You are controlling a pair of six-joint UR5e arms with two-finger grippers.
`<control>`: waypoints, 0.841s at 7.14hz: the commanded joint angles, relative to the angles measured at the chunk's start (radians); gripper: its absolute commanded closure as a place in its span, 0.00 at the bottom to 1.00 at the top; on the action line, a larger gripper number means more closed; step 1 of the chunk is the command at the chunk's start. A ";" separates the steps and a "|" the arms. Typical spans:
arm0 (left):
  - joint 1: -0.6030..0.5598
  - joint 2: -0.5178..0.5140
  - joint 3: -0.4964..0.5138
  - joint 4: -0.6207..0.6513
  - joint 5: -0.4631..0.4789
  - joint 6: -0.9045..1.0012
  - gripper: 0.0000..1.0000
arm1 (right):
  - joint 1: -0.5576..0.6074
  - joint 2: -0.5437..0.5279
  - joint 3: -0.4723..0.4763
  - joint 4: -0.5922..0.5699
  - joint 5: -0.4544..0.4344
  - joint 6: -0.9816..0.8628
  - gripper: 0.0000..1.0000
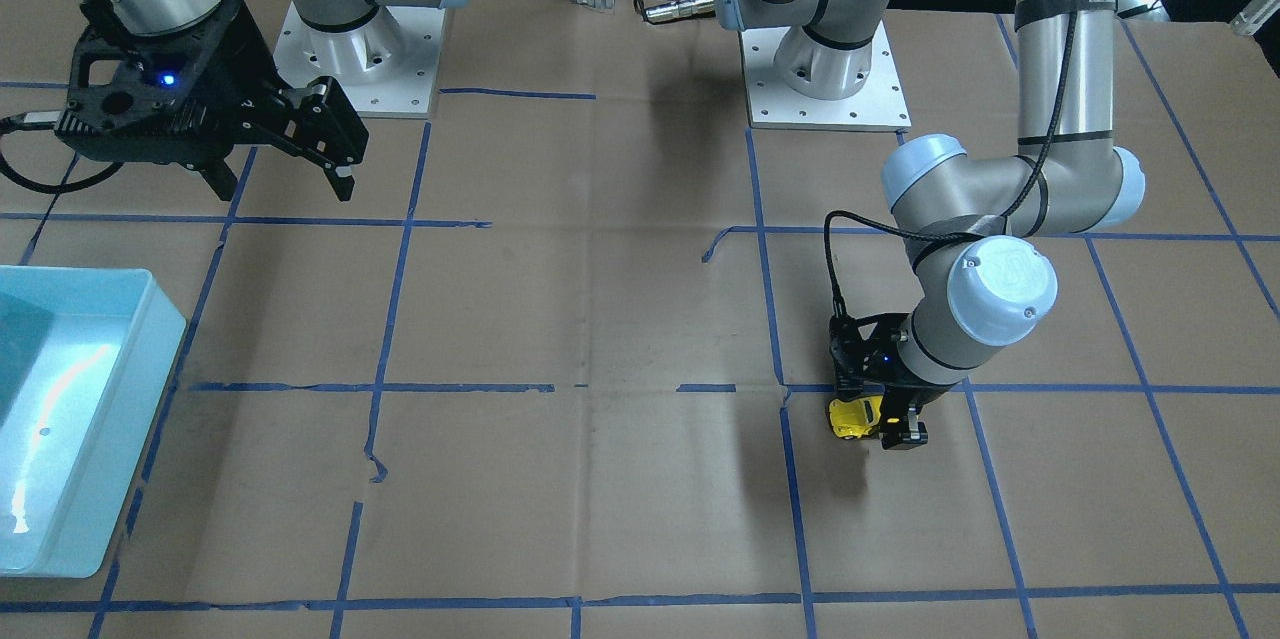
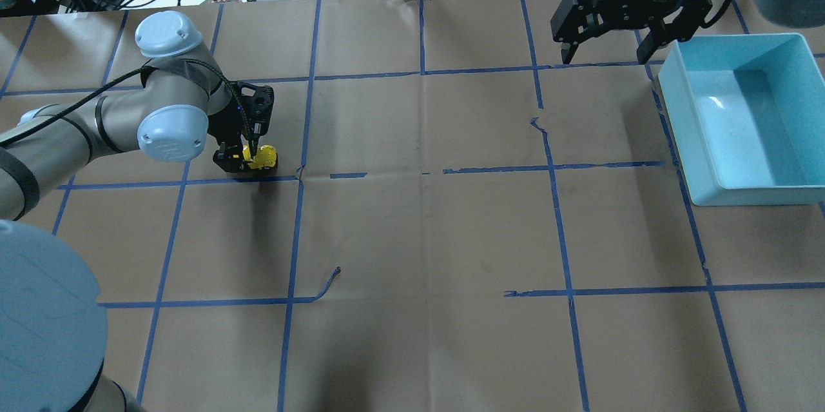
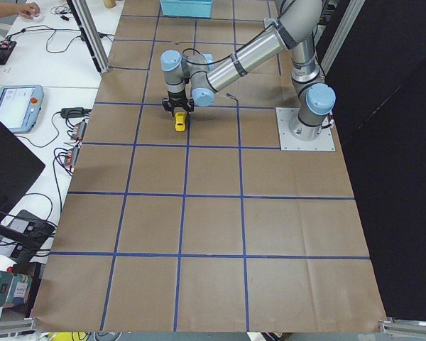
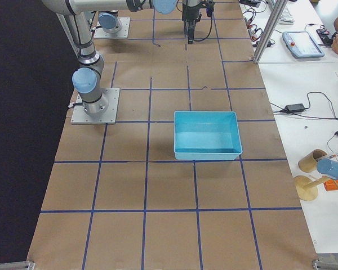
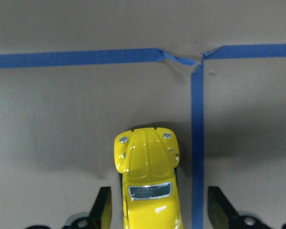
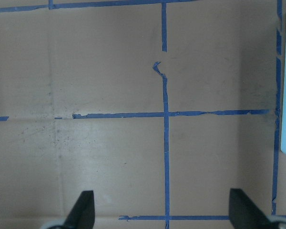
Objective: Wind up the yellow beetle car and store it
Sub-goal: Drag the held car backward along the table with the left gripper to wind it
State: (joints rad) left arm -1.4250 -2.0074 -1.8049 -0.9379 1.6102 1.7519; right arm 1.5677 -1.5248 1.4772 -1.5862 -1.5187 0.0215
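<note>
The yellow beetle car (image 5: 148, 167) stands on the brown paper table, also showing in the front view (image 1: 851, 416), the overhead view (image 2: 264, 157) and the exterior left view (image 3: 179, 123). My left gripper (image 5: 158, 194) is lowered over the car's rear half, open, with one finger (image 5: 103, 206) on each side and a gap between each finger and the car body. The left gripper also shows from the front (image 1: 885, 424) and from overhead (image 2: 245, 164). My right gripper (image 2: 606, 56) hangs open and empty, high over the far side of the table (image 1: 285, 181), with both fingers showing in its wrist view (image 6: 160, 196).
A light blue bin (image 2: 675, 117) stands on my right side, beside the right gripper; it also shows in the front view (image 1: 160, 319) and the exterior right view (image 4: 207, 152). Blue tape lines (image 5: 197, 143) grid the table, one just right of the car.
</note>
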 commanded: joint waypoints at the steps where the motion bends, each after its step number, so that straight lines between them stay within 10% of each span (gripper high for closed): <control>1: 0.003 -0.001 -0.002 0.001 0.002 -0.005 0.31 | 0.000 0.000 0.000 0.000 0.000 0.000 0.00; 6: -0.006 -0.007 -0.001 0.022 0.094 0.008 0.66 | -0.008 -0.002 0.000 0.000 0.000 0.000 0.00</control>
State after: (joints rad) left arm -1.4287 -2.0133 -1.8063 -0.9263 1.6552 1.7559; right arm 1.5628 -1.5260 1.4772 -1.5861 -1.5186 0.0215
